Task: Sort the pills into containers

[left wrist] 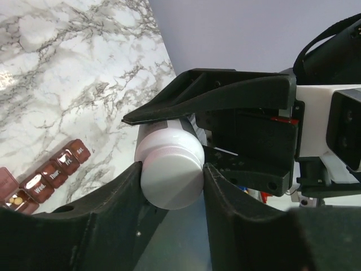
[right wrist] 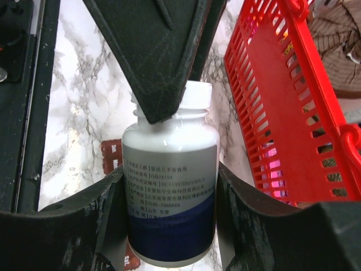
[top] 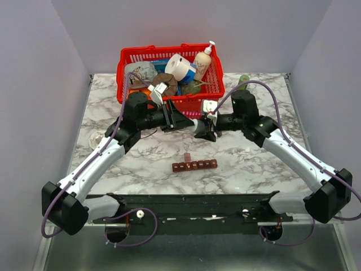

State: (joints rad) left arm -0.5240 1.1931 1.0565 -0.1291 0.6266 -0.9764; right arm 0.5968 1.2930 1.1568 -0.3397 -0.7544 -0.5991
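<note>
A white pill bottle (right wrist: 169, 186) with a grey and blue label hangs above the table between the two arms. My right gripper (right wrist: 170, 175) is shut on its body. My left gripper (left wrist: 172, 169) is shut on its white cap (left wrist: 172, 180), with a finger pressed to each side. In the top view the two grippers meet at mid-table, left gripper (top: 183, 121) facing right gripper (top: 206, 129). The containers (top: 194, 165), a dark red strip of compartments, lie on the marble in front of them, with one lid (top: 186, 157) standing open. Pills (left wrist: 17, 200) show in that open compartment.
A red mesh basket (top: 127, 73) stands at the back, holding a pump bottle (top: 203, 63), a roll (top: 179, 68) and other items. A small clear object (top: 97, 137) lies at the left. A green thing (top: 243, 79) sits at the back right.
</note>
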